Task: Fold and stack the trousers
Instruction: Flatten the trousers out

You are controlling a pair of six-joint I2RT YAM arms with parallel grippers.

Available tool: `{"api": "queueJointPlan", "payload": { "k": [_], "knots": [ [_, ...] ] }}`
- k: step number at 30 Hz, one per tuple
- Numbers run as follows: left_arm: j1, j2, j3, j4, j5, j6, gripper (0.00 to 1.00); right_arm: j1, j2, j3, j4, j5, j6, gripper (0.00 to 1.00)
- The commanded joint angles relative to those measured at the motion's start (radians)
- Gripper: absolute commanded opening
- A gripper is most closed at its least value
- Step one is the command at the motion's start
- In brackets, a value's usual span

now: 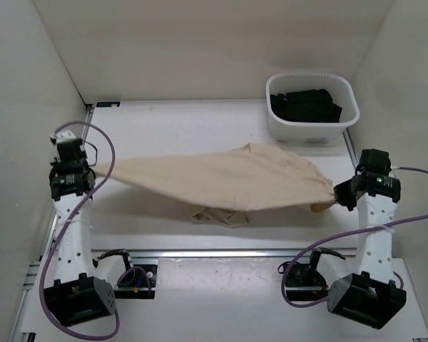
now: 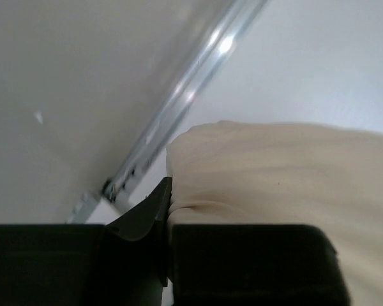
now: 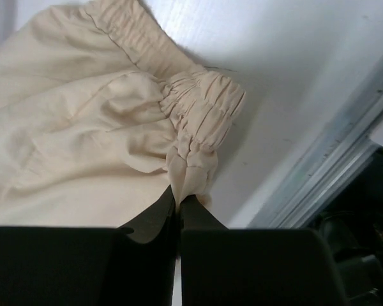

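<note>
At the left, the left arm [image 1: 71, 178] has its jaws clamped on one end of the trousers [image 1: 221, 182]; its wrist view shows the beige cloth edge pinched between them. From there the garment hangs stretched across the bench [image 1: 185, 128]. Its long axis runs side to side from one arm to the other, with each end right at a pair of jaws. The middle sags, and a loose lower fold [image 1: 217, 214] seems to rest on the bench near the centre. At the right, the right arm [image 1: 374, 189] has its jaws closed hard on a pinch of the gathered waistband [image 3: 201, 108]. Neither arm is nearer, since each holds one end. So the fold, I judge, turns on that axis: one end carried over toward the other. Behind the right half, near the cloth, a white bin [image 1: 310, 135] holds black garments [image 1: 304, 105]
</note>
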Motion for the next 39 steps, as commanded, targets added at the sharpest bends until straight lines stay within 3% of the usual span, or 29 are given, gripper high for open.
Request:
{"api": "queueJointPlan", "payload": {
  "k": [1,9,14,15,16,18,20,21,25,27,31,35,36,38,39],
  "knots": [
    [0.009,-0.122,-0.113,-0.077,-0.043,-0.003,0.14,-0.008,-0.088,-0.005,-0.022,0.134,-0.014,0.0],
    [0.009,-0.133,-0.034,-0.369,-0.003,-0.003,0.14,-0.008,-0.088,0.012,-0.139,0.417,-0.039,0.0],
    [0.009,-0.155,-0.15,-0.531,0.034,-0.003,0.14,-0.008,-0.124,-0.14,-0.151,0.571,0.021,0.0],
    [0.009,-0.155,-0.169,-0.544,0.05,-0.003,0.14,-0.008,-0.134,-0.163,-0.151,0.586,0.021,0.04],
    [0.009,-0.155,-0.192,-0.544,0.042,-0.003,0.14,-0.008,-0.134,-0.183,-0.151,0.595,0.021,0.36],
    [0.009,-0.155,-0.247,-0.544,0.017,-0.003,0.14,-0.008,-0.134,-0.197,-0.133,0.586,0.021,0.76],
    [0.009,-0.155,-0.247,-0.544,0.017,-0.003,0.14,-0.008,-0.134,-0.153,-0.101,0.55,-0.052,0.94],
    [0.009,-0.155,-0.224,-0.544,0.029,-0.003,0.14,-0.008,-0.12,-0.121,-0.045,0.512,-0.097,0.97],
    [0.009,-0.136,-0.091,-0.544,0.115,-0.003,0.14,0.118,-0.074,0.014,0.127,0.263,-0.334,0.96],
    [0.0,-0.126,-0.065,-0.544,0.143,-0.003,0.14,0.173,-0.028,0.068,0.093,0.354,-0.333,0.99],
    [0.0,-0.126,-0.148,-0.544,0.123,-0.003,0.14,0.147,0.069,0.047,-0.093,0.425,-0.283,0.99],
    [0.0,-0.136,-0.204,-0.544,0.114,-0.003,0.14,0.194,0.047,-0.084,0.13,0.061,-0.323,0.92],
    [0.0,-0.136,-0.204,-0.544,0.114,-0.003,0.14,0.287,0.047,-0.084,0.179,-0.004,-0.294,0.91],
    [0.0,-0.136,-0.178,-0.544,0.124,-0.003,0.14,0.427,0.096,-0.04,0.285,0.029,-0.293,0.89],
    [0.0,-0.136,-0.167,-0.544,0.124,-0.003,0.14,0.581,0.189,0.005,0.299,0.064,-0.343,0.91]
  ]
}}
